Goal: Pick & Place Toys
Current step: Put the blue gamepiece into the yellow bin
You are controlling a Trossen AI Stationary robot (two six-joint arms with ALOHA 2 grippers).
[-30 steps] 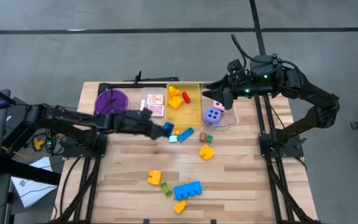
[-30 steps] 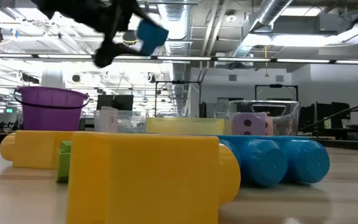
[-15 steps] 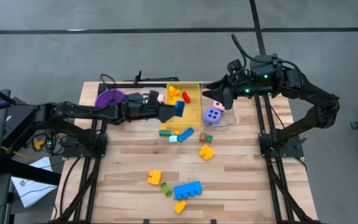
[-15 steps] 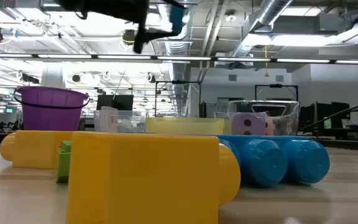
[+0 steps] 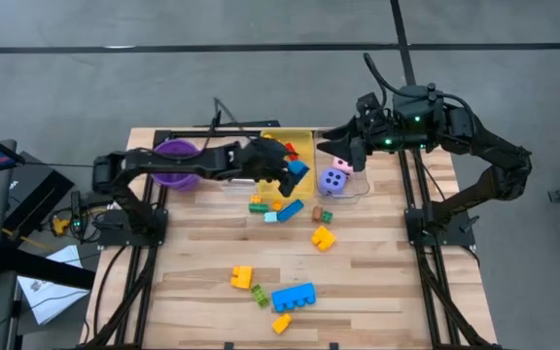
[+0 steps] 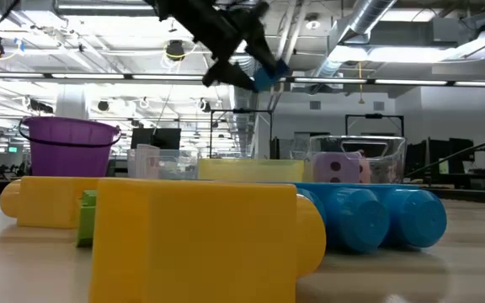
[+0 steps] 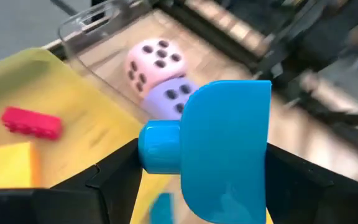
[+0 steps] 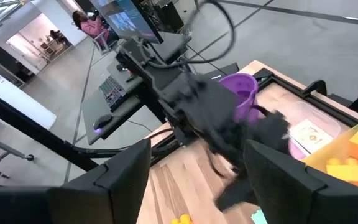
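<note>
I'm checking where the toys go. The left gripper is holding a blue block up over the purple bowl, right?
Not quite. The left gripper does hold a blue block, but the high view shows it over the yellow bin, not the purple bowl. The left wrist view shows yellow bin beneath it too.

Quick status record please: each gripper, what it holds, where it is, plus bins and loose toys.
left gripper: shut on blue block, raised over the yellow bin
right gripper: open, empty, above the clear bin
clear bin: pink die, purple die
yellow bin: yellow, orange and red blocks
loose on table: yellow block, blue brick, others near the bins
</note>
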